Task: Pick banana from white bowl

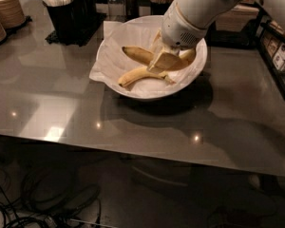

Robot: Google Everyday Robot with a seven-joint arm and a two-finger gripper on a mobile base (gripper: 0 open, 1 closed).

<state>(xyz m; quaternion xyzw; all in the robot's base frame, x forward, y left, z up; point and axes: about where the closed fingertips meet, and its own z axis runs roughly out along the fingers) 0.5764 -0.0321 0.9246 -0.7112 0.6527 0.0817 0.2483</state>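
At the white bowl, with its crinkled paper liner, the banana curves from the left side toward the far right rim. The gripper sits directly over the banana's middle, touching the fruit; cannot tell whether it has clamped. A slimmer second banana lies just in front. The bowl stands on a glossy grey desk. Black caddy and stacked plates at the far left edge. Cables on the dark floor below.
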